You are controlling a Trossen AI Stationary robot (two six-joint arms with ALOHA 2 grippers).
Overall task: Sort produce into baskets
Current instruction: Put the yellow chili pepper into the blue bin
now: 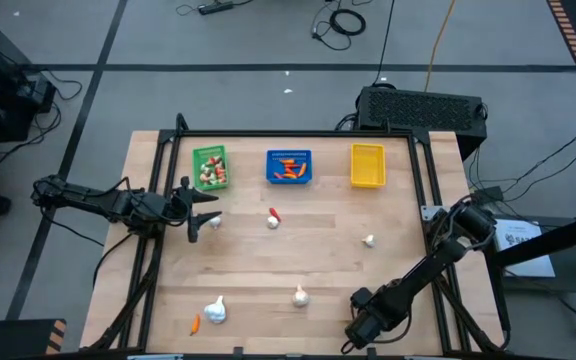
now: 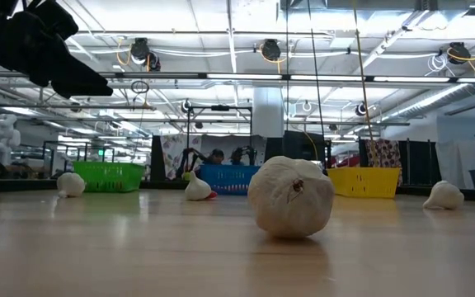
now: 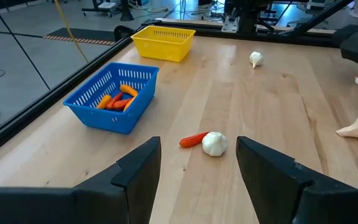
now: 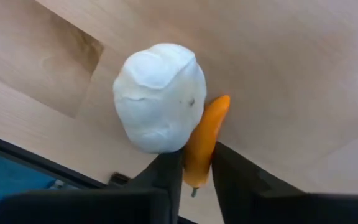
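Garlic bulb (image 2: 291, 196) up front; left gripper (image 1: 203, 213) hovers level over the table (image 1: 368, 290).
Its fingers (image 3: 135, 171) are spread, empty; a red pepper (image 3: 193, 140) lies just ahead.

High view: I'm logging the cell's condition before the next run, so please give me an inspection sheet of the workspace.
Surface: wooden table, bare between items.
Job's things: green basket holds mixed bits; blue basket holds orange-red pieces; yellow basket empty; six garlic bulbs, a red pepper and an orange piece loose.
Clutter: nothing seen.
End effectors: left end effector open, hovering near green basket; right end effector at table's near edge.
Cables: coiled cable on floor.
Surroundings: black box behind table.
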